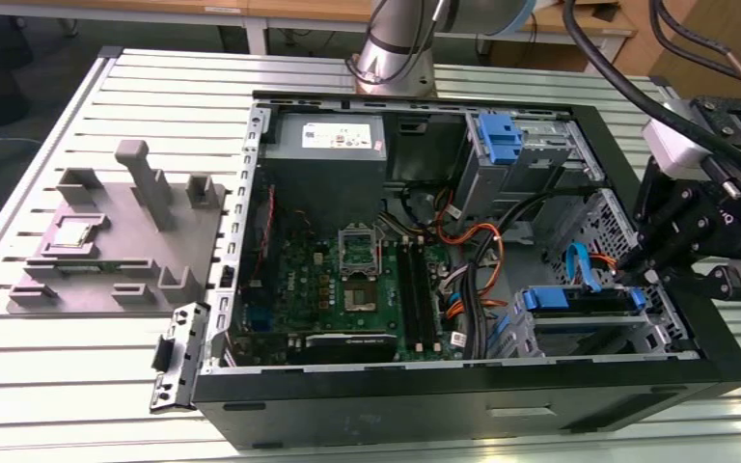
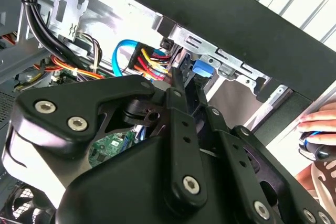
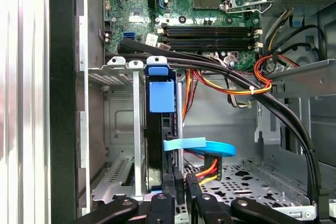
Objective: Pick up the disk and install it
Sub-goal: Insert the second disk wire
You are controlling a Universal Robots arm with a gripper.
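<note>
The disk (image 1: 579,301), framed by its blue bracket, lies in the drive cage (image 1: 628,333) at the front corner of the open case, on the exterior view's right. The first wrist view sees it edge-on: a dark slab (image 3: 155,150) with a blue tab (image 3: 160,95) between the cage's metal rails. My gripper (image 1: 631,274) hangs right at the disk's cable-side end, at or just off its edge. In both wrist views the black fingers (image 3: 168,184) (image 2: 179,90) stand close together with only a thin gap, and nothing shows held between them.
A blue flat cable (image 3: 202,146) and red-yellow wires (image 3: 207,170) crowd the space beside the disk. Thick black cables (image 3: 247,85) cross above the cage. A grey fixture block (image 1: 113,241) sits outside the case. A person's hand (image 2: 315,121) rests beyond the case wall.
</note>
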